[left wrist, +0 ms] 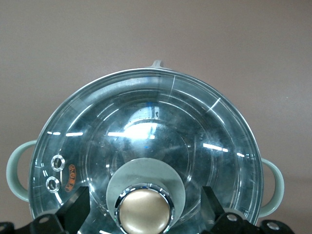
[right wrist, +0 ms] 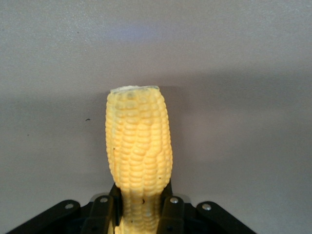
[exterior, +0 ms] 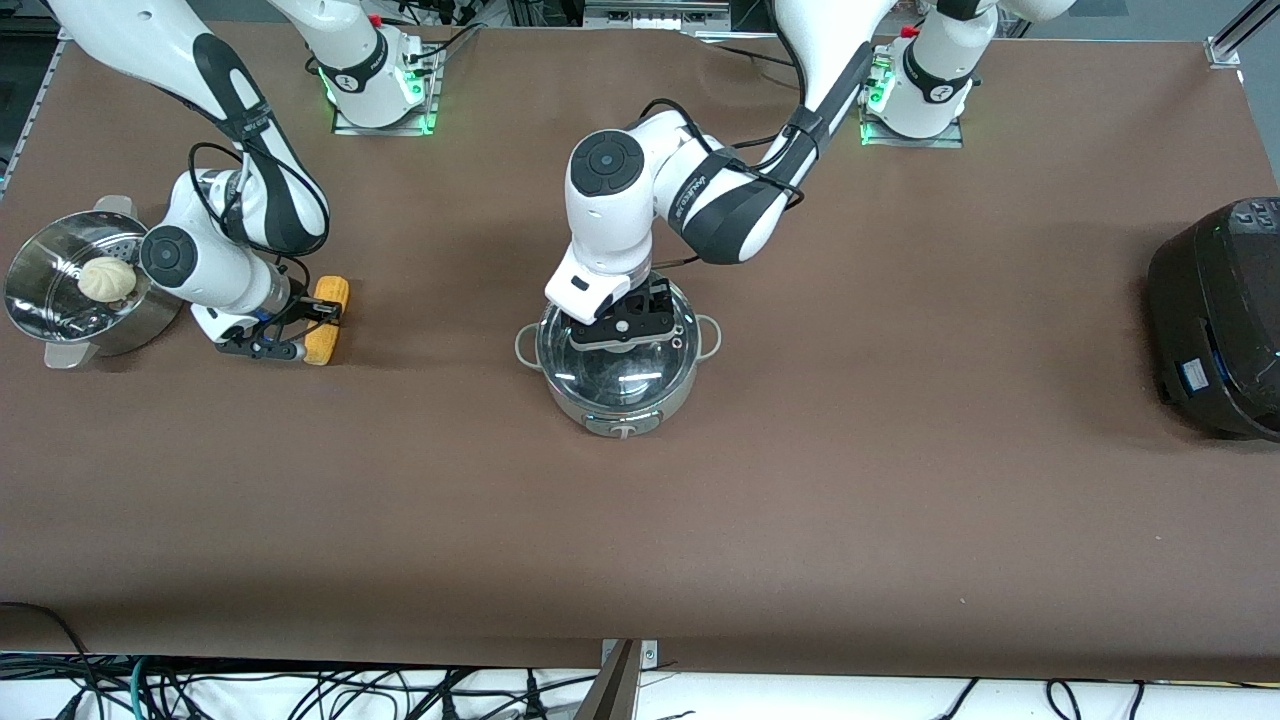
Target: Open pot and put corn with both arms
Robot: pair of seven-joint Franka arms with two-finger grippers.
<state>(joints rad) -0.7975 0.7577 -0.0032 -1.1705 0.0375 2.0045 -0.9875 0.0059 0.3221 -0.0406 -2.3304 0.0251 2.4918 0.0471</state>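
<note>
On the brown desk [exterior: 800, 480], the black cooker [exterior: 1222, 318] is sitting at the left arm's end, well apart from everything else. The pot [exterior: 622, 395] is sitting mid-desk w/ glass lid [left wrist: 146, 126] on, grey panel facing the front cam, loop handles sticking out both sides. The left arm is reaching in from its base and hanging the left gripper [exterior: 628, 322] right over the lid; its fingers [left wrist: 75, 207] are standing wide open, one on each side of the tan knob [left wrist: 144, 210], not touching it, nothing held. At the right arm's end the steamer basket [exterior: 60, 300] is sitting w/ a white bun [exterior: 107, 278] in it. Just beside the basket, toward the pot, the right gripper [exterior: 318, 312] is down at desk level, its fingers [right wrist: 171, 209] closed tight on the corn [exterior: 327, 320], clamping it near one end. The cob is lying flat on the desk, lengthwise toward the front cam, cut end [right wrist: 134, 90] pointing away from the gripper.
</note>
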